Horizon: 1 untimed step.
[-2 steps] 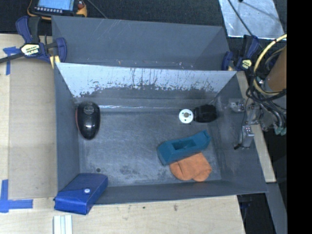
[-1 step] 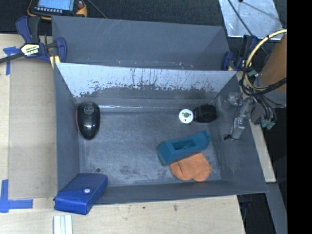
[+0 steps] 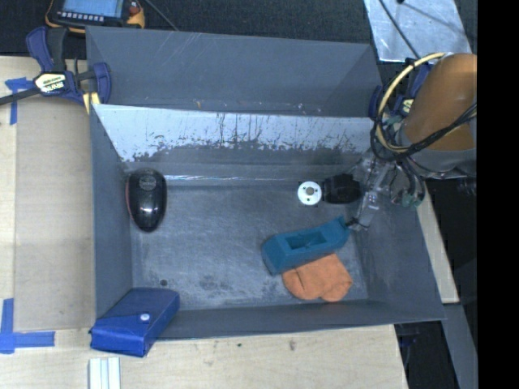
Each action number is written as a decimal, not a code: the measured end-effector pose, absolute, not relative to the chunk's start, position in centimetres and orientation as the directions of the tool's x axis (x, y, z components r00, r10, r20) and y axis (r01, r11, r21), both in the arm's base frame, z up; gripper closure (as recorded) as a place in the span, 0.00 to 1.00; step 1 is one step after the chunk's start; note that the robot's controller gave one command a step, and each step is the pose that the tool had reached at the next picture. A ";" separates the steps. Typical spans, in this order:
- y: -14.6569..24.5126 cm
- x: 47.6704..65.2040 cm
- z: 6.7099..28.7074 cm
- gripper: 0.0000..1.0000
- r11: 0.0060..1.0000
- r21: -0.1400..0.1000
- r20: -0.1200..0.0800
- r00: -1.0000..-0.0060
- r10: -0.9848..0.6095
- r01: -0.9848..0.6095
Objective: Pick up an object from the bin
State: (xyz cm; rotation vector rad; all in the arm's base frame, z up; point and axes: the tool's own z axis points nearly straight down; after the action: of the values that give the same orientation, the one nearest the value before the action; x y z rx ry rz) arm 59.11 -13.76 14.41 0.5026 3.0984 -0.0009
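Grip state cannot be told; the gripper [image 3: 359,217] hangs up-right of the orange cloth [image 3: 318,282], at the end of the blue block [image 3: 302,247] touching that cloth's upper edge, which you should expect rigid, light and slick: clamp its long sides.

No word, number, brand or sign can be read here. The handheld unit [image 3: 91,5] lying beyond the far-left corner of the bin [image 3: 243,71] has a pale display with dark marks across it, but they are too small to make out as letters or figures.
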 end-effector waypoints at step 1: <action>-15.3 62.6 12.2 0.00 0.903 0.001 -0.007 -0.903 0.430 0.430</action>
State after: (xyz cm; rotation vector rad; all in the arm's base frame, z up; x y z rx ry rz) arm 62.55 -15.32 12.21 0.6907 3.0574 -0.0005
